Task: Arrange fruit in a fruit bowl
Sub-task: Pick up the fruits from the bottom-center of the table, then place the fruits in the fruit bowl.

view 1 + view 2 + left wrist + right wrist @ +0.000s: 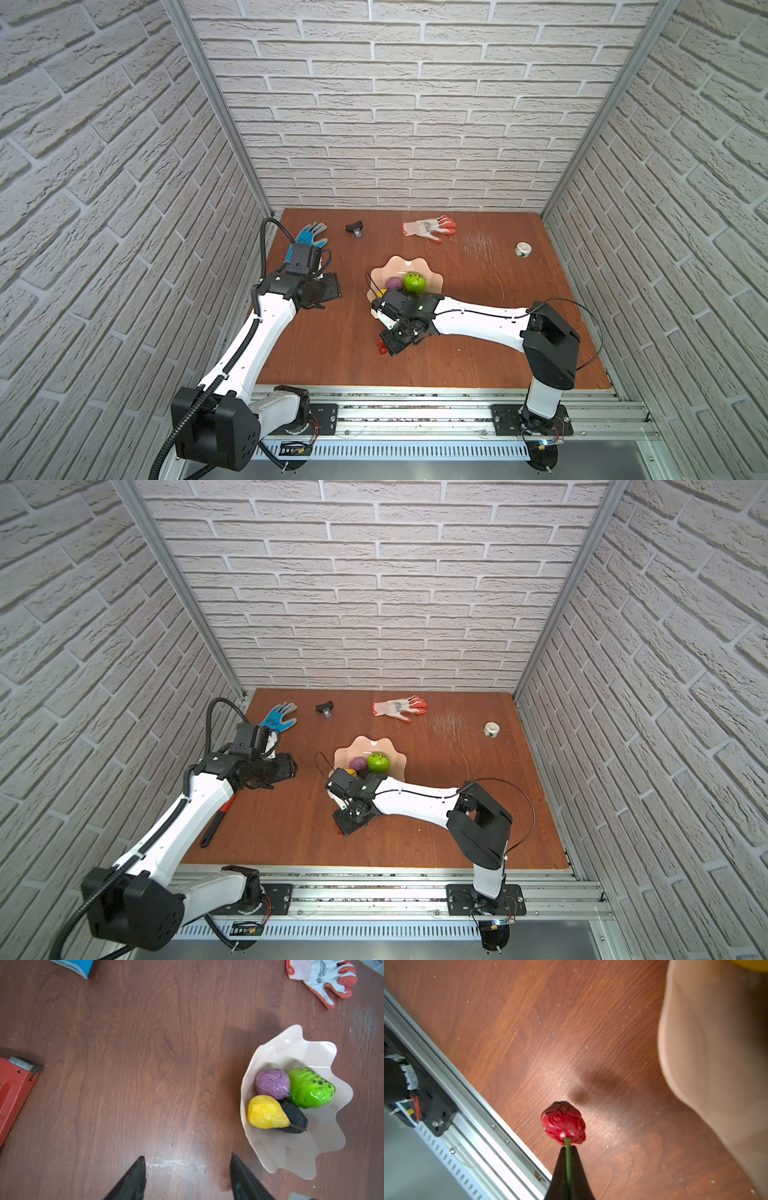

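**Left jaws apart, right jaws pinched shut**

I am running the left arm (pixel 266 320) forward from its base, with the wrist bending inward. The left gripper (pixel 187 1156) is pointing toward the middle, and its two fingers are standing apart. The right arm (pixel 482 318) is stretching low toward the left. Its wrist is turning the right gripper (pixel 568 1149) back toward the near edge. Those jaws are pressing together on the green stem of a cherry (pixel 563 1123).
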